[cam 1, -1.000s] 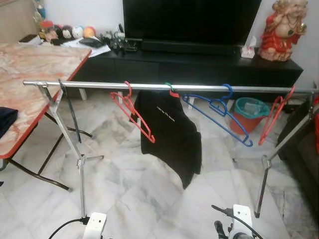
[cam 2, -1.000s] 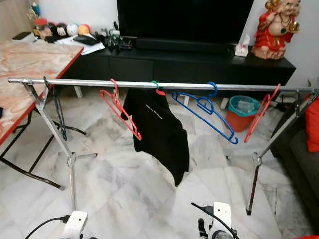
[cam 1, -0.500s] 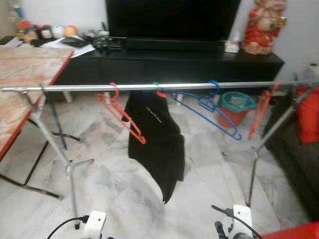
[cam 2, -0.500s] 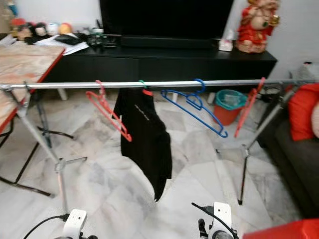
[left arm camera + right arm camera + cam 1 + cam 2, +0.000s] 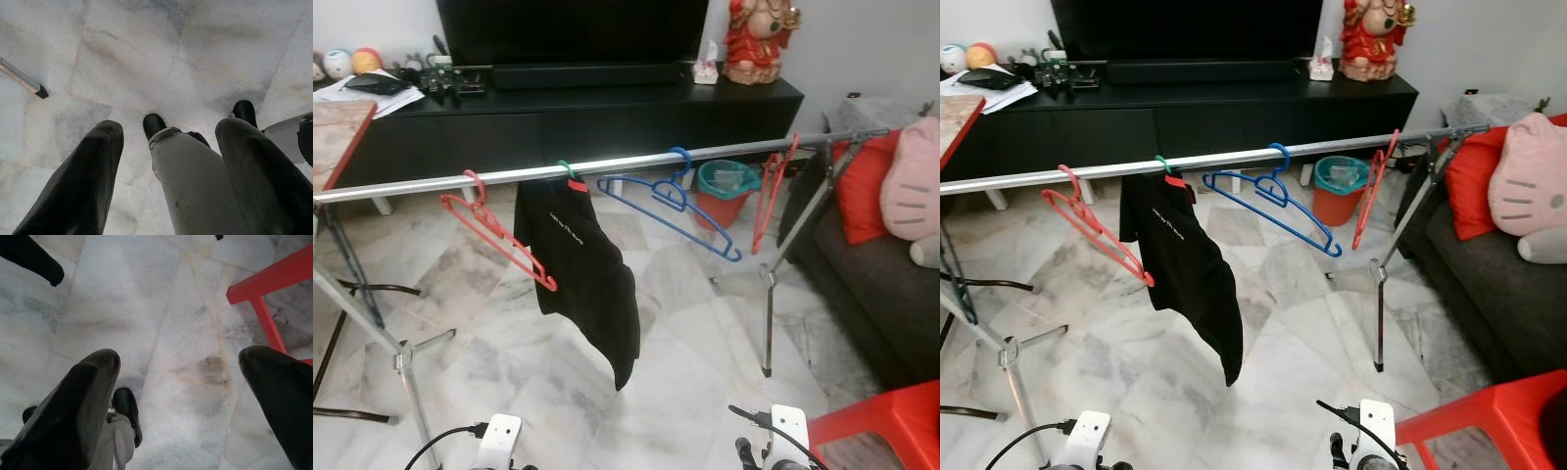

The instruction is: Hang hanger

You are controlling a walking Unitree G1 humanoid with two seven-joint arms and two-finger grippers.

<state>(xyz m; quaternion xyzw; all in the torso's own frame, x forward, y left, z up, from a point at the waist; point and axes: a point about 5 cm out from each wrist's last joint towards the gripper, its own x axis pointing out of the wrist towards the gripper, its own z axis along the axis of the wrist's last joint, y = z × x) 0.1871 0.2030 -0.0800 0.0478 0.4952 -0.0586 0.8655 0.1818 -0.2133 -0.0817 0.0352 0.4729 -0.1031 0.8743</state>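
- Along the silver rail (image 5: 607, 164) hang five hangers: a dark one at the far left end, a red hanger (image 5: 494, 230) toward the left, a hanger carrying a black shirt (image 5: 578, 264), a blue hanger (image 5: 671, 201) and another red one (image 5: 769, 191) near the right end.
- The left gripper (image 5: 166, 137) hangs low over the marble floor (image 5: 146, 58), fingers spread apart, nothing between them.
- The right gripper (image 5: 178, 367) points at the floor too, fingers wide apart and empty, a red stool (image 5: 266, 298) just beside it.
- Behind the rail stands a black TV cabinet (image 5: 568, 113) with a red figurine (image 5: 759, 39) on it; a teal-lined bucket (image 5: 722, 191) sits below.
- A dark sofa (image 5: 1489, 284) with a pink cushion (image 5: 1528, 186) on the right.
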